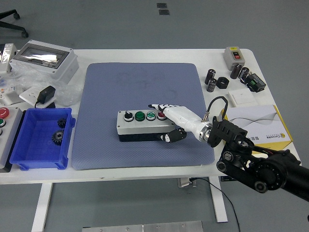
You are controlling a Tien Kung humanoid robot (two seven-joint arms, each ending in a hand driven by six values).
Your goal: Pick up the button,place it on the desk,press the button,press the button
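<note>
Right hand (pixel 175 121) grips button box (pixel 143 125) — on mat (pixel 140 92).

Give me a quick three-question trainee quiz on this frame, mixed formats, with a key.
1. True or false: the right hand grips the right end of the button box.
2. The button box lies on: A) the blue bin B) the blue-grey mat C) the yellow-edged box
3. Fill in: the blue bin holds black ____.

Key:
1. True; fingers over the top, thumb at the front.
2. B
3. gears
</note>
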